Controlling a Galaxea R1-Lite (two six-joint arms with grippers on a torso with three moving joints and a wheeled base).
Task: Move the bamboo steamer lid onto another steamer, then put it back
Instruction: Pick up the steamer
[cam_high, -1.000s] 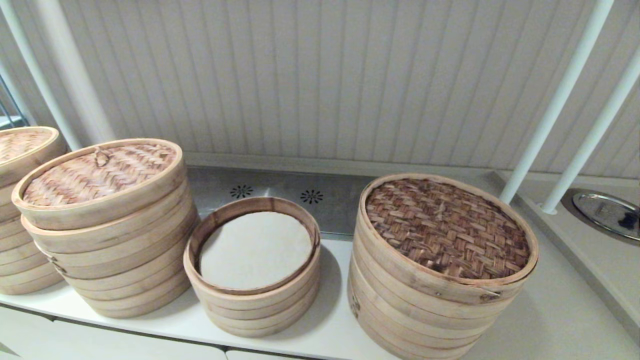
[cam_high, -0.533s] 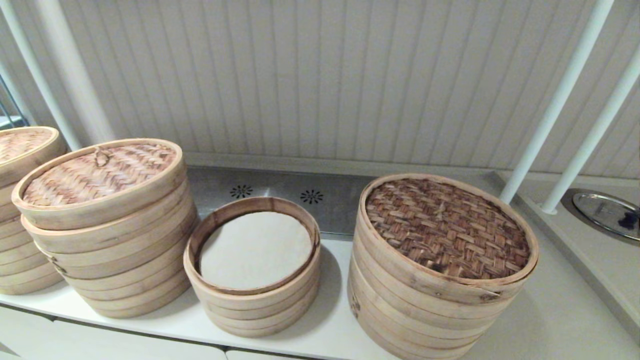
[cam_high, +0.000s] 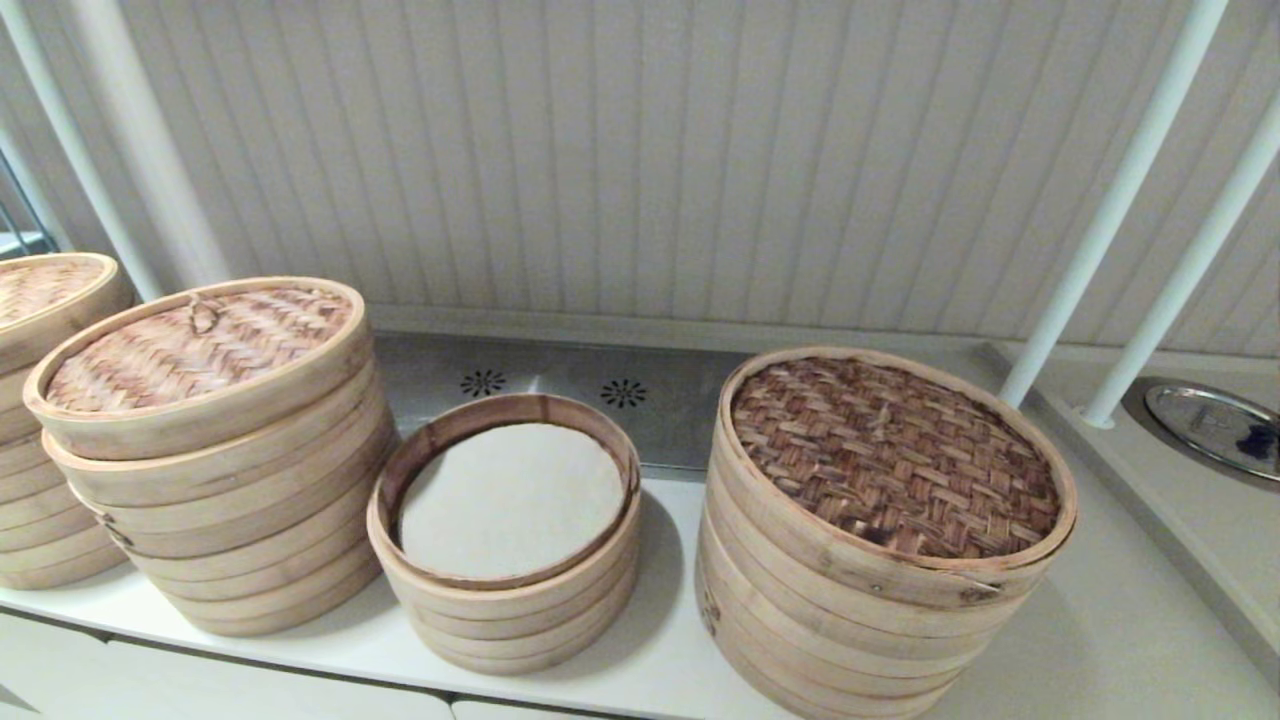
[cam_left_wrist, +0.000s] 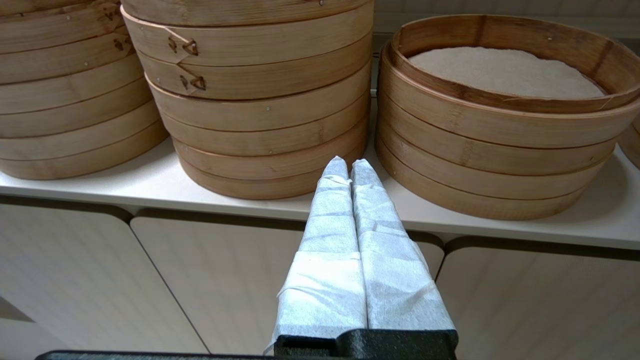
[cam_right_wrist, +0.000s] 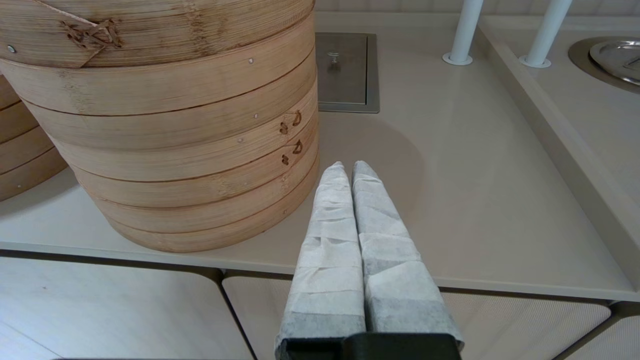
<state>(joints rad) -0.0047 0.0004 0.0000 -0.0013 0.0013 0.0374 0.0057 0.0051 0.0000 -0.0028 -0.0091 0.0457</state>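
White-wrapped left hand (cam_left_wrist: 348, 167) and right hand (cam_right_wrist: 348, 170), closed, before counter (cam_right_wrist: 450, 200).

We see the widest steamer stack (cam_high: 885, 540) with dark-brown weave toward the counter's (cam_high: 1100, 640) right end, two white poles (cam_high: 1120, 200) behind it, and a metal dish (cam_high: 1210, 425) at the far right.
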